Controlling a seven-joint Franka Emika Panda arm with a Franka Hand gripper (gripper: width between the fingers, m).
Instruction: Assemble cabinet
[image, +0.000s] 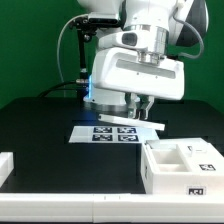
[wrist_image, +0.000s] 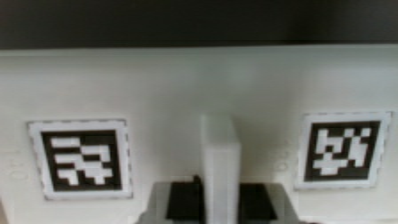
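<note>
Parts counted
One cabinet box (image: 182, 165), one white piece (image: 5, 168) at the frame edge, one marker board (image: 115, 131); wrist view shows two square tags (wrist_image: 82, 163).

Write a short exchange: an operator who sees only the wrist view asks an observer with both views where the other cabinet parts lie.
Operator: A white panel with two tags fills my view. Where is the cabinet box?
Observer: The cabinet box stands at the exterior view's right, near the front, apart from the gripper.
Operator: Is any other part on the table?
Observer: A white piece shows at the exterior view's left edge, cut off by the frame.
</note>
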